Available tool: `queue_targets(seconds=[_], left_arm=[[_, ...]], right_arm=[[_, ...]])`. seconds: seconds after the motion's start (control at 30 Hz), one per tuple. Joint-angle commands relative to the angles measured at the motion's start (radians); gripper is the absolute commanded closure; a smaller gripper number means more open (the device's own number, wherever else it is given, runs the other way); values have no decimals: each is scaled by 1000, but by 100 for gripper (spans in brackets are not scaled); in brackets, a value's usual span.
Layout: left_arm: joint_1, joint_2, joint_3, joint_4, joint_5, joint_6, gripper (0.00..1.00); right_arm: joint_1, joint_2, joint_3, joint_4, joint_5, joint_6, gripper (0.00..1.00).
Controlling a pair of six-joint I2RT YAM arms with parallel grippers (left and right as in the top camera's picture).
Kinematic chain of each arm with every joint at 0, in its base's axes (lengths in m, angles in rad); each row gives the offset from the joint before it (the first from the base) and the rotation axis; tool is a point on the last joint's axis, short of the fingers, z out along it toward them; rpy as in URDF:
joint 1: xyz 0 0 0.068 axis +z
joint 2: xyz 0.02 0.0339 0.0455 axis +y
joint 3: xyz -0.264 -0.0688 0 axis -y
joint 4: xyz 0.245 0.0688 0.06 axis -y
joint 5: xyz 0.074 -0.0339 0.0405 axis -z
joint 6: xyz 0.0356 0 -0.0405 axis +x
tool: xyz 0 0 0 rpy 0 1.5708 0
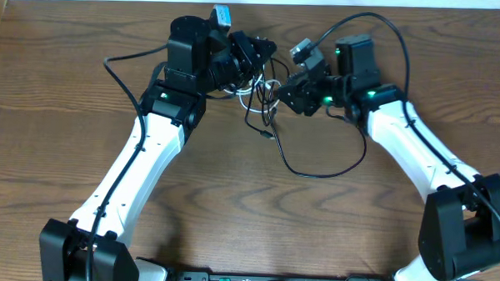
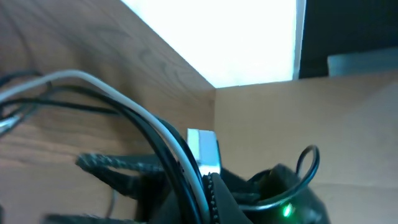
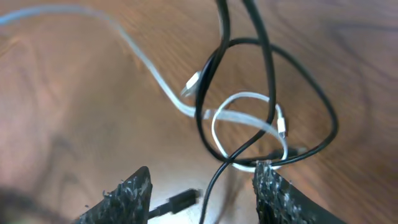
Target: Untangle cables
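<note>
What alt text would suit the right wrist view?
A black cable and a white cable are looped through each other over a wooden table. The open tool hangs above them, its two dark fingers at the bottom edge.

Your two arms reach in from the near corners, elbows out, wrists converging at the far middle. The left tool point(image 1: 261, 56) and right tool point(image 1: 282, 90) sit nearly nose to nose. The right tool's fingers point(image 3: 127, 196) stand apart; the left tool's grip is unclear.
</note>
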Motion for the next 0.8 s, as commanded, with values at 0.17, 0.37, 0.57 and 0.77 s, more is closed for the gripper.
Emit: queue_targets(seconds=[0.17,0.37,0.57,0.77], left_arm=[[4,3,27,12,18,-423,92],[4,2,27,63,62,-522,92],[4,0,27,194,63,-597,92],[4,0,27,272,63,-640,92]], right_arm=[[67,27,15,87,144,64,54],[95,101,15,150,124,110,56],[119,129,15,187,99,119,56],[136,150,15,231,105,133,62]])
